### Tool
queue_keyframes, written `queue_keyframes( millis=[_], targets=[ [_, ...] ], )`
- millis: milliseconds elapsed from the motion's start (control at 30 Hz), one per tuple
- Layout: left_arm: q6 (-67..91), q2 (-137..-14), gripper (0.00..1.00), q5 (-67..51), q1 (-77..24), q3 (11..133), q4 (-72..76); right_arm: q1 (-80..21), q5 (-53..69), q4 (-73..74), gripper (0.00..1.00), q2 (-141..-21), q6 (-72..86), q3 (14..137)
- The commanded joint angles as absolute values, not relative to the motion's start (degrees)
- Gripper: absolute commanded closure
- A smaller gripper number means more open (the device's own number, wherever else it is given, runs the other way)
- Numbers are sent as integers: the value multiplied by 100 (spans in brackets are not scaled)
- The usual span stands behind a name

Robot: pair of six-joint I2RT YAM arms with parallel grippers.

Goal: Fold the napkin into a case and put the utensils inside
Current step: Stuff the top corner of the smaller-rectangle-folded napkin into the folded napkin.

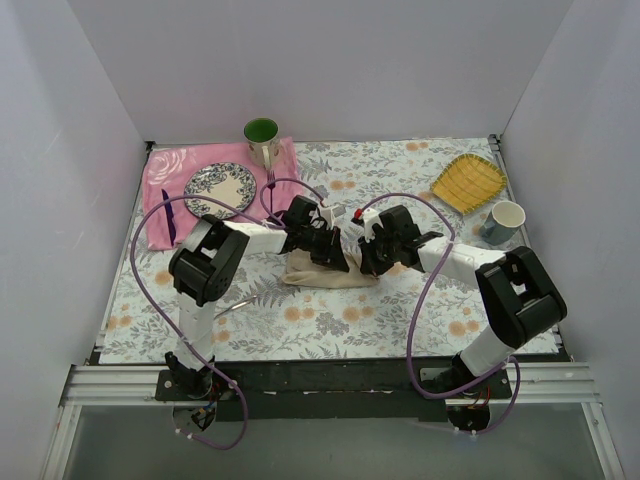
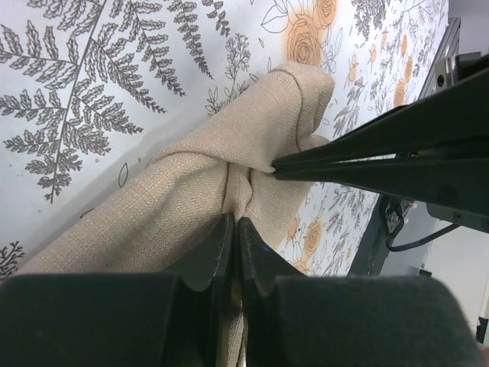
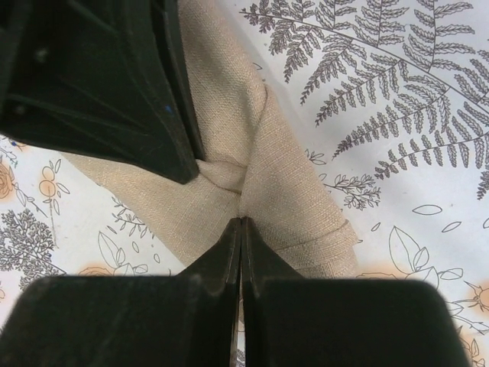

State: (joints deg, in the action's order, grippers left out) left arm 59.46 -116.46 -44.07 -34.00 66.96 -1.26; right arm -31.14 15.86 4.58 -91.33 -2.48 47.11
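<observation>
The beige napkin [image 1: 322, 275] lies bunched in the middle of the flowered table [image 1: 400, 320], with one end folded over. The left gripper [image 2: 233, 227] has its jaws pressed together on a pleat of the cloth. The right gripper [image 3: 241, 227] pinches the same puckered place from the opposite side, so the 2 tips nearly meet. Far behind on the left, a patterned plate [image 1: 220, 188] rests on a pink mat [image 1: 165, 170], and a green cup [image 1: 262, 135] stands at the mat's back edge.
</observation>
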Motion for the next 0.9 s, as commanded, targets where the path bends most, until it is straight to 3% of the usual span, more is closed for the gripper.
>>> queue_keyframes(
  millis=[0, 233, 867],
  targets=[
    [5871, -11654, 99, -4430, -3480, 6934, -26, -3120, 1828, 457, 99, -8877, -176, 4773],
    [5845, -11364, 100, -4544, -3472, 6741, 483, -3120, 1934, 510, 99, -8780, -193, 4816],
    [5722, -12049, 100, -4237, -3472, 7462, 35, -3111, 2021, 492, 99, -8780, -229, 4843]
  ],
)
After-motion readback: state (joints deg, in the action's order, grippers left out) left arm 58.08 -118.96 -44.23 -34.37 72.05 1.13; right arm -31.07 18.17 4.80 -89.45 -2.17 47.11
